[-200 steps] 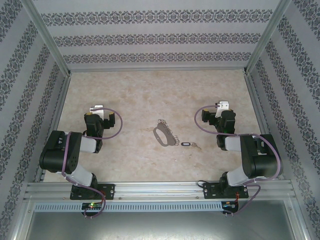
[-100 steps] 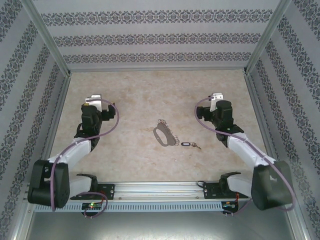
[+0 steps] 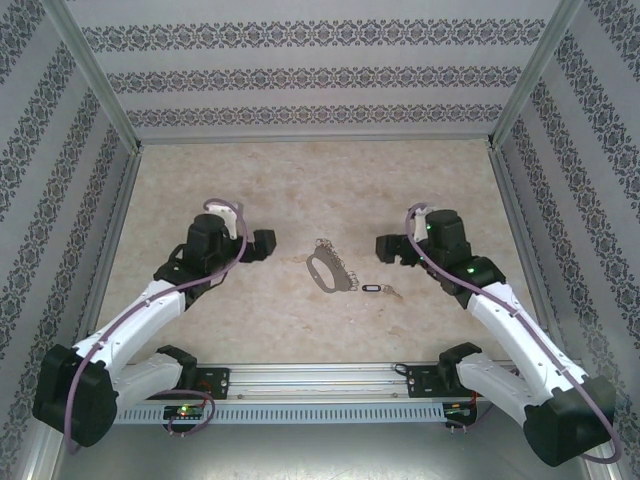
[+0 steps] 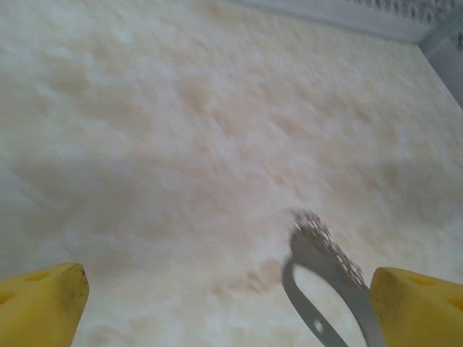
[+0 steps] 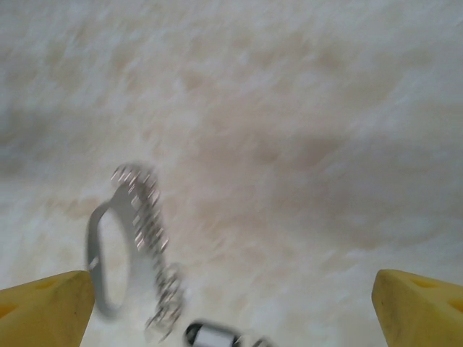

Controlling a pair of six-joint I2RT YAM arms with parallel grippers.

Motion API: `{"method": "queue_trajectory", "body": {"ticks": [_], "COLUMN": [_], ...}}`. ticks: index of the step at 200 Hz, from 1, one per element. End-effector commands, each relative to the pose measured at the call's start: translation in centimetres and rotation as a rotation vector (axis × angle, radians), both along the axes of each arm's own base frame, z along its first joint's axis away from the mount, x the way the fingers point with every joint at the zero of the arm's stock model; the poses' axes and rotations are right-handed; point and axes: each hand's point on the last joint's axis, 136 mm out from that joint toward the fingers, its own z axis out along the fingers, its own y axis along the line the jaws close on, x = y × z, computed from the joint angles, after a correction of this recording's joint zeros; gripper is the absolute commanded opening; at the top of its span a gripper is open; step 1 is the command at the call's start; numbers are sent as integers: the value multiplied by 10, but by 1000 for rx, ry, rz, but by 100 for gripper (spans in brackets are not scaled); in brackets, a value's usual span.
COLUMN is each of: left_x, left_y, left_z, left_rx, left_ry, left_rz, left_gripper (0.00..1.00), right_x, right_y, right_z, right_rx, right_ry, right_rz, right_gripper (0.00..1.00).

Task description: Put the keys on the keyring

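Top external view: the keyring (image 3: 330, 270) lies flat on the table (image 3: 300, 170) between the left gripper (image 3: 262, 243) and the right gripper (image 3: 388, 248), both spread wide and holding nothing. The keyring is a thin grey loop with small clips along one edge. A tiny dark-headed key (image 3: 372, 288) rests just right of it, not touching.

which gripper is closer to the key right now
Right. The right gripper is open just beyond the key, slightly to its right; the left gripper, also open, is well to the key's left, past the keyring.
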Motion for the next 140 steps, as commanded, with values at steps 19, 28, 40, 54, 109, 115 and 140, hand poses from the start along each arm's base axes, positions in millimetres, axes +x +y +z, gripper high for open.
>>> {"method": "queue_trajectory", "body": {"ticks": [19,28,40,54,109,115,140], "left_x": [-46,-51,-56,-58,-68,-69,-76], "left_y": [-37,-41,-42,-44,-57,-58,-56], "left_z": [-21,-26,-34,-41,-56,-57,-54], "left_rx": [14,49,92,89,-151,-178,-231], "left_ry": [113,113,128,152,206,211,213], "left_rz": [-171,-197,-205,-209,-161,-155,-138], "left_gripper": [100,100,100,100,100,100,100], "right_x": [-49,-53,-58,-66,-85,-84,-76], "right_y": [33,35,36,37,52,54,66], "right_z": [-32,-37,-44,-54,-49,-50,-61], "right_rx": [79,102,132,131,-223,-254,-344], "right_ry": [184,191,195,208,219,230,247], "right_rz": [78,76,77,93,306,324,373], "right_gripper": [98,98,97,96,82,79,72]}}
